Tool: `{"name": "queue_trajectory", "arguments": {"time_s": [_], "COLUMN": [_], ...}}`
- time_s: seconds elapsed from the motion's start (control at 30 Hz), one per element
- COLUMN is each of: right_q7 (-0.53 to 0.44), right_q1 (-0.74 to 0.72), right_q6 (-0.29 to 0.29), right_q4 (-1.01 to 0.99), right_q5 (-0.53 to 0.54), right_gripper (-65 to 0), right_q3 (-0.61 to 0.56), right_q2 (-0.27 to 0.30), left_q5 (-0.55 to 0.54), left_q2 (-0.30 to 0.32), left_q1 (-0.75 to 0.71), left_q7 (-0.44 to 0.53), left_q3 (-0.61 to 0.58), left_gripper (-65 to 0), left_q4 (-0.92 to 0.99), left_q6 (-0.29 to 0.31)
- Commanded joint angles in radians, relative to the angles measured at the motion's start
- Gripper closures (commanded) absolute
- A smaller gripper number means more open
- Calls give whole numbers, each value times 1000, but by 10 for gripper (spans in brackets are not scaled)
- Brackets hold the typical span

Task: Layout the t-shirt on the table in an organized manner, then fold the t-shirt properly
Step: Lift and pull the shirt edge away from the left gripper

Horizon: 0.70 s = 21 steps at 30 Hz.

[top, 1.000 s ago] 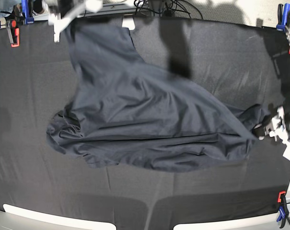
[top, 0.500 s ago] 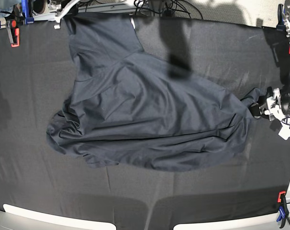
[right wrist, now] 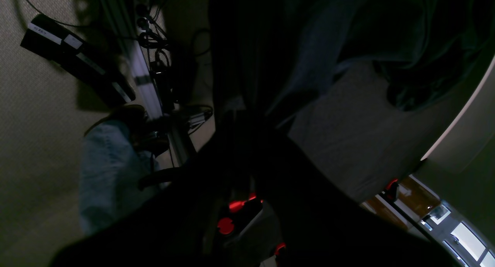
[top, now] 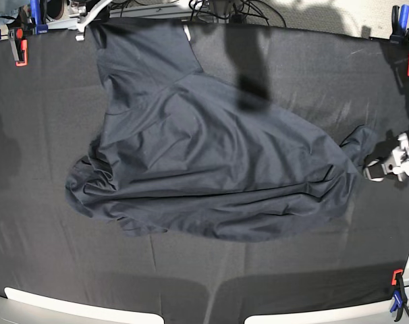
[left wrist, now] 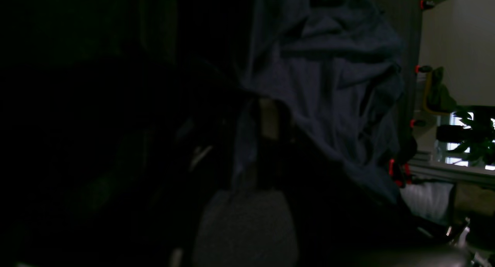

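The left gripper (top: 382, 165) sits at the t-shirt's (top: 204, 162) right-hand corner, touching the cloth; whether its jaws are closed on that corner I cannot tell. The right gripper (top: 90, 20) is shut at the t-shirt's far corner, seemingly pinching the fabric, though the dark wrist views hide the contact. One t-shirt lies across the middle of the one bench (top: 306, 74), stretched between the two grippers but slack and bunched along the edge away from them. Judged from this, laying out is only partly done: the bunched edge wants spreading flat, and no fold has begun. Two grippers, one shirt.
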<state>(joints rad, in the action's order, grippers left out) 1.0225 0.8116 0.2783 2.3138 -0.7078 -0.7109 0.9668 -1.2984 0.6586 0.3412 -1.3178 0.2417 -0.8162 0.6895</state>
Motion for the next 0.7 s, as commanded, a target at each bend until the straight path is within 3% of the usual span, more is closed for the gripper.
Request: {"name": "queue_trajectory", "arguments": {"time_s": [0.0,0.13,0.33,0.43,0.5,0.67], "right_q7": [11,11,11,11,11,11], "right_q1": [6,6,6,6,6,6], "right_q6": [-19,-19,-19,-21,-26,-26], "right_q4": [19,19,19,19,19,19], "right_q5": [-18,-18,-18,-18,-18,-18], "right_gripper": [0,0,0,0,0,0], "right_q3": [4,4,4,4,4,4], "right_q2": [14,14,14,14,14,13], "left_q5": [-31,-31,-27,40,77,74], "left_q2": [21,21,21,21,21,21], "left_q1": [24,24,25,34,43,44], "left_q7": [2,2,115,153,124,105], "left_q3": [5,5,5,5,5,5], "left_gripper": [-39,-17,-223,-232,-232,-232], "left_q4": [-15,-15,-15,-16,-16,-16], "left_q6": [9,9,9,9,9,9]}}
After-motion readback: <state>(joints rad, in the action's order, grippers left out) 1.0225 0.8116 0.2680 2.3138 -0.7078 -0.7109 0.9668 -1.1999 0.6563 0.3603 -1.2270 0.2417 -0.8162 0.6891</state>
